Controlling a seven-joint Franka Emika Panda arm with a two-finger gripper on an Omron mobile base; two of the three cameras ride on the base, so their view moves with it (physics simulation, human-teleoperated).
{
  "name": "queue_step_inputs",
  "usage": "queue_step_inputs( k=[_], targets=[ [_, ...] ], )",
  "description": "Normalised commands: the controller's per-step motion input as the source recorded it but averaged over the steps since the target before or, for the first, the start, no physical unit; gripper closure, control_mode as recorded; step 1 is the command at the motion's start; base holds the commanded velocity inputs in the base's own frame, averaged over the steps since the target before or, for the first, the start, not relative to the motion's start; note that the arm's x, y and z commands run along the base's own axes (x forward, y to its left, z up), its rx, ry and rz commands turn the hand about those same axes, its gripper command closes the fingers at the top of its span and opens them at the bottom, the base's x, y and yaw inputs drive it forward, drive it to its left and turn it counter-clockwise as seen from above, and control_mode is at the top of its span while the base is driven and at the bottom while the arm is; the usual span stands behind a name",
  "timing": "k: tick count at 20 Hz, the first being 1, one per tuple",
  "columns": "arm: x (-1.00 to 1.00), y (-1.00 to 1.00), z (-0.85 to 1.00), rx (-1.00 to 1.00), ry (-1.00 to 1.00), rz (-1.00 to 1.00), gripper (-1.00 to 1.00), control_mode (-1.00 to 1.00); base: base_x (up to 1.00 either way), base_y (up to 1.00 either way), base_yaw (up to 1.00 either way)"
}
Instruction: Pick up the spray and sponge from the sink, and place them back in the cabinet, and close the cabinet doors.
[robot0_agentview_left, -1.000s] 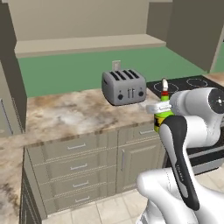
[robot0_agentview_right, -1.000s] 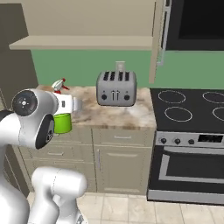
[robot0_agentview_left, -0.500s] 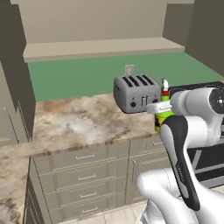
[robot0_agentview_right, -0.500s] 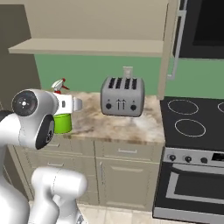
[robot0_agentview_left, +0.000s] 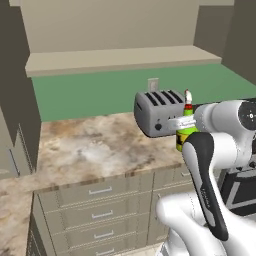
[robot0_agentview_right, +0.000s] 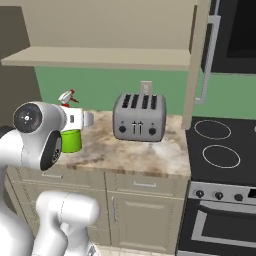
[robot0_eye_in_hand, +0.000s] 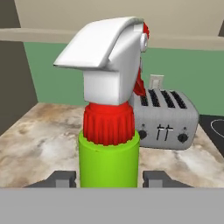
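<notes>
End effector (robot0_eye_in_hand: 109, 177) pinching spray (robot0_eye_in_hand: 109, 131) upright, fingers (robot0_eye_in_hand: 63, 178) each side of neck, held above desk (robot0_agentview_left: 95, 150) edge, near toaster (robot0_agentview_right: 139, 117).

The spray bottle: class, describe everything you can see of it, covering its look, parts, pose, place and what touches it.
The spray bottle has a lime-green, plastic-looking body, a ribbed red collar and a white trigger head with red parts. It stands upright in the air, gripped by the hand, whose two dark fingertips sit at either side of the body. It hangs above the front of the marbled counter, apart from the grey toaster behind it. A yellow label with a black mark shows low on its body.
</notes>
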Motion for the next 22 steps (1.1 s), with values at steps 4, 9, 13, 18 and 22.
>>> queue_step_inputs(
  k=[4, 9, 13, 18, 22],
  targets=[
    [0.00, 0.00, 0.00, 0.00, 0.00, 0.00, 1.00, 1.00, 0.41, 0.00, 0.00],
    [0.00, 0.00, 0.00, 0.00, 0.00, 0.00, 1.00, 1.00, 0.41, 0.00, 0.00],
    [0.00, 0.00, 0.00, 0.00, 0.00, 0.00, 1.00, 1.00, 0.40, -0.03, 0.00],
    [0.00, 0.00, 0.00, 0.00, 0.00, 0.00, 1.00, 1.00, 0.46, -0.02, 0.00],
    [0.00, 0.00, 0.00, 0.00, 0.00, 0.00, 1.00, 1.00, 0.37, -0.04, 0.04]
  ],
)
